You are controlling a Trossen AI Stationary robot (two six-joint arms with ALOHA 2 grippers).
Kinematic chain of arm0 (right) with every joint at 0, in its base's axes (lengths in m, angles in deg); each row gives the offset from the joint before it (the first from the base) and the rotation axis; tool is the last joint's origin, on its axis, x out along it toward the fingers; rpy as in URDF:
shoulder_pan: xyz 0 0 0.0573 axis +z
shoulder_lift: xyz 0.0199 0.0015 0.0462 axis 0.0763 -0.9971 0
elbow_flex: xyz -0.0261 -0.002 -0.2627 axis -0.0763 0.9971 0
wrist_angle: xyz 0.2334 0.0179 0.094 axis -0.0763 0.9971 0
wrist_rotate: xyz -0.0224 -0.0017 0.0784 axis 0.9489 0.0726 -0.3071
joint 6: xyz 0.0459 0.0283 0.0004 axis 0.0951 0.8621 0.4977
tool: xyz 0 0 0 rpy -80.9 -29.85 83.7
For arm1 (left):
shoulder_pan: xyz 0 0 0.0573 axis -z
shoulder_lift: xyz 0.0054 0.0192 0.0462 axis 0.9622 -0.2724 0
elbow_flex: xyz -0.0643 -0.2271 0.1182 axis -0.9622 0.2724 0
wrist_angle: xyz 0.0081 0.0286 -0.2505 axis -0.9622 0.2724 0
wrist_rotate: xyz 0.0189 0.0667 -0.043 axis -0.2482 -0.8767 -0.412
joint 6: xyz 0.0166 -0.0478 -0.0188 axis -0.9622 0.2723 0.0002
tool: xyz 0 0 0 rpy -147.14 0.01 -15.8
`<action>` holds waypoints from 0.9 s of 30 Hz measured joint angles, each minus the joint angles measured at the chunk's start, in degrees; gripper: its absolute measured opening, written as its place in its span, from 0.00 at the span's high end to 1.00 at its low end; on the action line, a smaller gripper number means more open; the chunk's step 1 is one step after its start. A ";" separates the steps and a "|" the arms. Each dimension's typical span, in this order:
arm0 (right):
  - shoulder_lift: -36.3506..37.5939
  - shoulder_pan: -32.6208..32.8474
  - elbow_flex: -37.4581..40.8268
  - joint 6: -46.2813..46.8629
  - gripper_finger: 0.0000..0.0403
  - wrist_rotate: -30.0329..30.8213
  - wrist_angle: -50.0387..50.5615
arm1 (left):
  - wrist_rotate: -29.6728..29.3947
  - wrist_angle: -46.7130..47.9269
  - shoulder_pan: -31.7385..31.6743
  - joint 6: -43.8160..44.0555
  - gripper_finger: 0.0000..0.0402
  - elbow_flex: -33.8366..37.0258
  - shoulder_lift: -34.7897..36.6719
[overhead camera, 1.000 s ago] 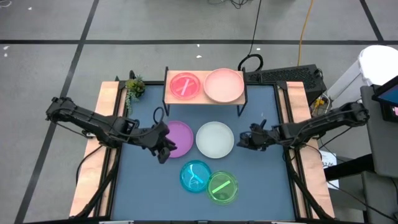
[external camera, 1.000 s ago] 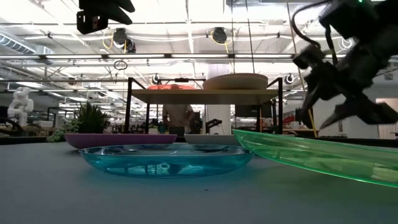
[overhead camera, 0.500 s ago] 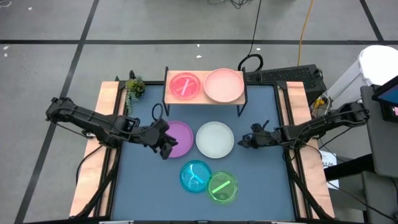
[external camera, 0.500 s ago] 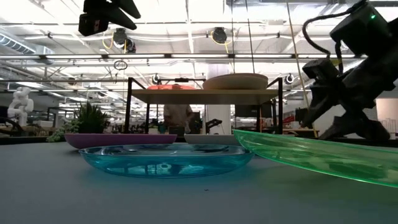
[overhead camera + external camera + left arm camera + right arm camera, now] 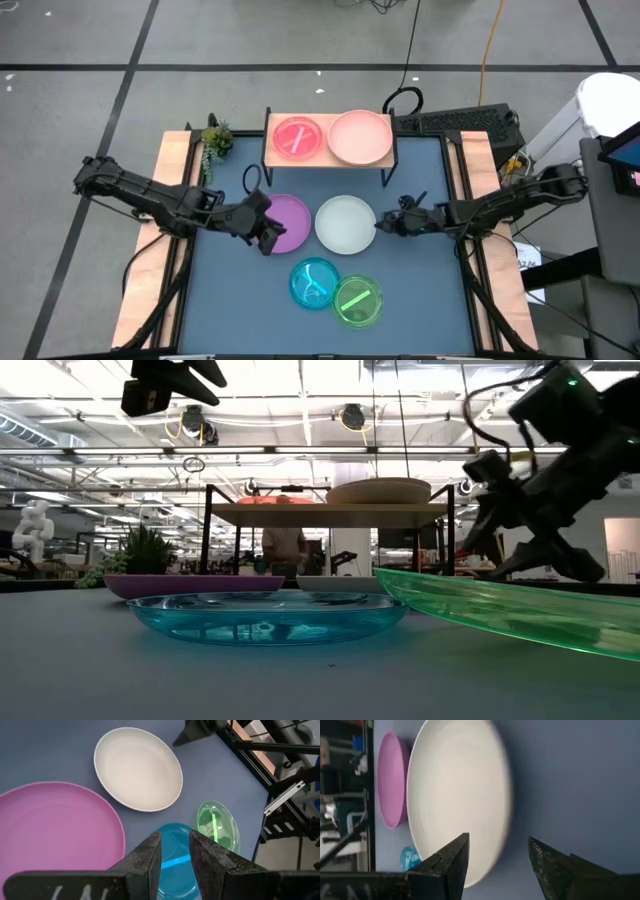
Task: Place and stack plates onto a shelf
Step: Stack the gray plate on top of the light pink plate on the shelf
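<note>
The white plate (image 5: 346, 223) lies flat near the middle of the table (image 5: 430, 290), in front of the shelf (image 5: 329, 158), which already carries a small pink plate (image 5: 297, 137) and a larger pale pink plate (image 5: 361, 137). The right gripper (image 5: 388, 226) sits just beside the white plate's right rim, its fingers spread apart and holding nothing; in the right wrist view the rim fills the gap ahead of the two fingers, so the plate lies straight in front of that hand and the next move looks to be a short push forward to take the rim. A round plate has no long axis, so only the approach side matters, and the right arm is clearly the nearer one. The purple plate (image 5: 286, 221) lies just beside the white one on its left, with the left gripper (image 5: 267, 238) above its left edge, its fingers nearly closed and empty. The blue plate (image 5: 314, 281) and green plate (image 5: 358, 300) rest toward the table's front edge.
</note>
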 joint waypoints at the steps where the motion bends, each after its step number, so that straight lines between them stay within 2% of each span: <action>1: -1.87 -0.02 -1.34 -0.56 0.54 -0.64 -0.16 | 0.00 0.00 -0.12 -0.45 0.74 0.00 0.00; 6: -9.49 -0.65 -5.12 0.13 0.54 -2.42 0.23 | 0.68 0.04 -0.49 -1.81 0.74 0.00 0.00; 12: -11.02 -2.04 -5.39 1.44 0.57 -3.89 0.01 | 0.96 0.09 -0.32 -1.99 0.74 0.00 0.00; 16: -11.02 -3.58 -5.43 0.14 0.68 -3.91 1.12 | 1.01 0.60 -0.32 -2.03 0.74 0.00 0.00; 22: -10.98 -4.75 -5.43 0.03 0.95 -5.34 0.80 | 1.04 0.94 -0.32 -4.51 0.74 0.00 0.00; 27: -7.84 -4.76 -5.46 -0.87 0.99 -7.62 0.51 | 1.05 0.94 -0.32 -5.96 0.74 0.00 0.00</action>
